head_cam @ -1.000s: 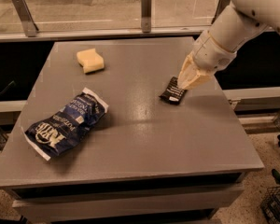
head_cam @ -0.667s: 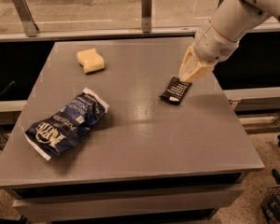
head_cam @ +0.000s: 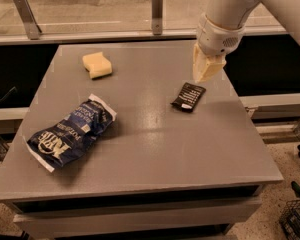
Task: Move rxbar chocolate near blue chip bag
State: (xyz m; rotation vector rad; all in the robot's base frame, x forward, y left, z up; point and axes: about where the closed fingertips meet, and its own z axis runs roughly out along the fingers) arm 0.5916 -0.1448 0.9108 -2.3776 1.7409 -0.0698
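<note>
Grey worktop (head_cam: 155,154) fills most of your view, square and bare-surfaced, with two upright metal posts (head_cam: 26,15) standing on the ledge beyond its far edge. Your white arm (head_cam: 225,9) comes down from the top right, over the far right corner.

Next in size, the blue chip bag (head_cam: 70,134) lies flat near the left edge, toward the near side. It is crinkled and dark blue, with white lettering and white sealed ends, and it sits slanted with one end pointing at the middle of the worktop.

The gripper (head_cam: 205,73) hangs cream-coloured and pointing down over the right half, close above the far end of the bar. You cannot tell whether it is spread or pressed together.

A pale yellow sponge (head_cam: 97,65) rests near the far edge, left of centre.

The rxbar chocolate (head_cam: 188,97) lies flat on the right half, toward the far side. It is a small black rectangular wrapper with rows of white text, slightly tilted, and well apart from the bag.
</note>
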